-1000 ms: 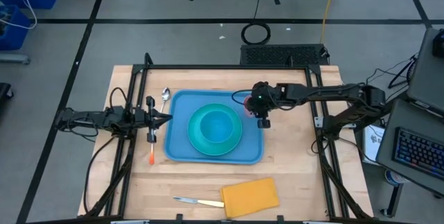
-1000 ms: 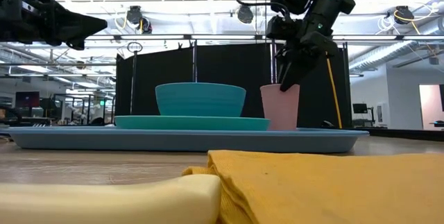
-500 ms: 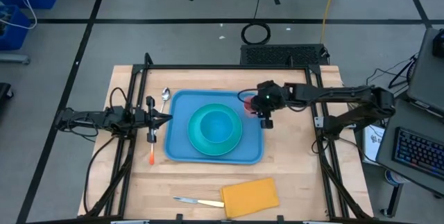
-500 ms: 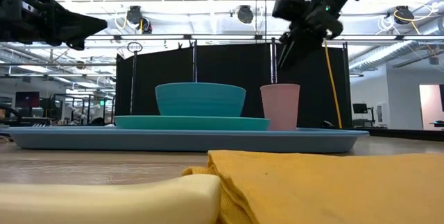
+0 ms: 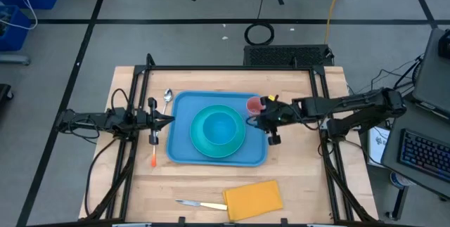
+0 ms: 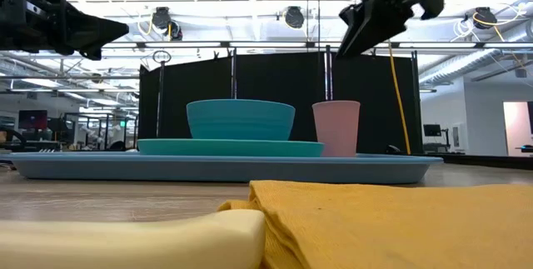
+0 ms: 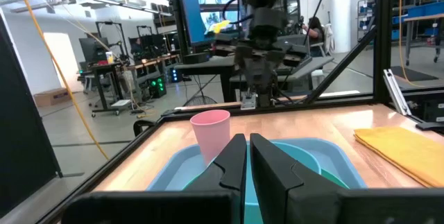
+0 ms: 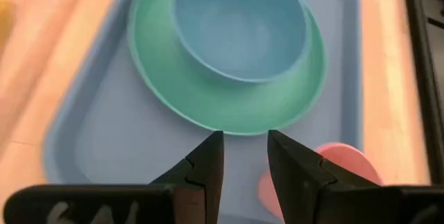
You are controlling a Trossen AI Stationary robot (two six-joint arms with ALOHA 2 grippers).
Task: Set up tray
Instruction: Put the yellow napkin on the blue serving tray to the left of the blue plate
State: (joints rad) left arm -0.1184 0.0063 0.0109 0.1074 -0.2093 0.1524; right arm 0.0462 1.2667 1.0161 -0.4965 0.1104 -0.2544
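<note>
- Napkin [image 5: 253, 199], yellow, folded: lies on the table [image 5: 309, 185] at the near edge, well apart from the tray.
- Knife [image 5: 199, 204], pale handle: touches the napkin's left side.
- Tray [image 5: 181, 153], blue: sits flat at mid-table.
- Plate [image 5: 200, 141], turquoise: rests on the tray, centred.
- Bowl [image 5: 221, 124]: stands on the plate.
- Cup [image 5: 252, 105], pink, upright: stands in the tray's far right corner, beside the plate.
- Right gripper [image 5: 270, 120]: hangs above the tray's right rim, near the cup and clear of it; fingers part-open, holding nothing.
- Left gripper [image 5: 169, 119]: hovers at the tray's left rim; fingers closed together, empty.
- Orange-handled utensil [image 5: 153, 159]: lies left of the tray.
- Spoon [image 5: 167, 98]: lies off the tray's far left corner.
</note>
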